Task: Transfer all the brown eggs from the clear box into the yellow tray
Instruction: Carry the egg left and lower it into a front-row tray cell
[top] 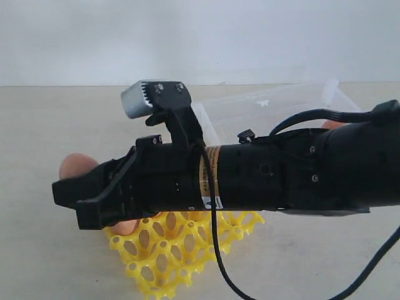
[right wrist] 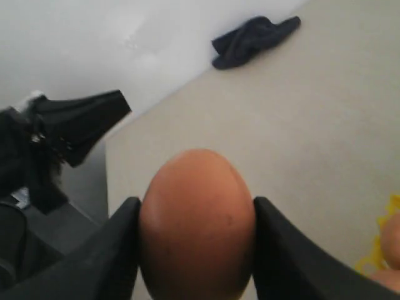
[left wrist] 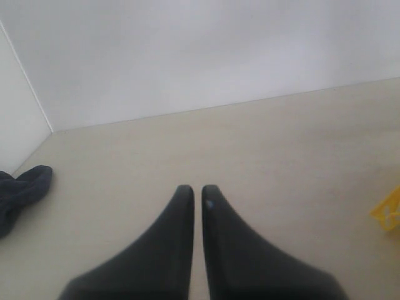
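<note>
Non-task stuff only. Beige table (top: pixel 50 125), matte and plain. White wall (top: pixel 187 37) runs along its 12 o'clock edge in the exterior view, and bare tabletop fills the 9 o'clock side. In the left wrist view a second white wall panel (left wrist: pixel 15 106) meets the first at a vertical corner seam. A dark navy cloth (left wrist: pixel 22 190) lies crumpled on the table near that corner, partly cut off by the frame edge. The right wrist view shows the cloth again, close to the wall line. There the table edge drops to a darker grey surface (right wrist: pixel 84 181); can't tell what it is.
</note>
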Controlling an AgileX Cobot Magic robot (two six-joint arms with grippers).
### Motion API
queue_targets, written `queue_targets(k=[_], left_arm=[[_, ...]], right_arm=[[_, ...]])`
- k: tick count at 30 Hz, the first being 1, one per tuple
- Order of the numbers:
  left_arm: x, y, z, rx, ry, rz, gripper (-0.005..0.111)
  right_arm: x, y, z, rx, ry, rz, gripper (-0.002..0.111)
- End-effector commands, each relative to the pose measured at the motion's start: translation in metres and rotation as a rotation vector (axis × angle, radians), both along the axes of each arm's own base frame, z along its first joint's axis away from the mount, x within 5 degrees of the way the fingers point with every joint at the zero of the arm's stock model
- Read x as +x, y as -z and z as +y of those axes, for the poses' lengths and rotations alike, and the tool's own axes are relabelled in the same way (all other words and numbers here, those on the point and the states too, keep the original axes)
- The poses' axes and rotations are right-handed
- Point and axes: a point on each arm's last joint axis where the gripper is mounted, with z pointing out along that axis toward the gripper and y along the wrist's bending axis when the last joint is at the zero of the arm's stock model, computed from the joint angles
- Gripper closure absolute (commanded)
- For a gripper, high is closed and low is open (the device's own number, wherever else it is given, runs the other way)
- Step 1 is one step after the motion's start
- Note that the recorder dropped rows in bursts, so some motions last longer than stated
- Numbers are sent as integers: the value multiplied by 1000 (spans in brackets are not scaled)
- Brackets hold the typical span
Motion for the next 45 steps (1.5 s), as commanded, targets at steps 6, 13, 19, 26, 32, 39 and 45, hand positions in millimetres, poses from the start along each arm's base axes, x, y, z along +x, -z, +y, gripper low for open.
queue_targets(k=[6,13,19,26,32,39,45], left_arm=[[0,1,0,-5,5,-4,103],[0,1,0,-5,5,-4,103],[0,1,0,-5,5,-4,103],[0,1,0,-5,5,-4,103],[0,1,0,-5,5,-4,103],[0,1,0,-5,5,-4,103],[0,1,0,-5,5,-4,103]], right_arm=[[11,52,2,-209,91,138,108],[17,67,-11,-391,222,198,108],[16,64,-8,-343,194,194,108],[15,63,-7,-328,184,191,108],[22,83,-3,-378,191,221,108],[21,84,-1,-363,177,220,108],[22,85,-2,-383,180,211,108]])
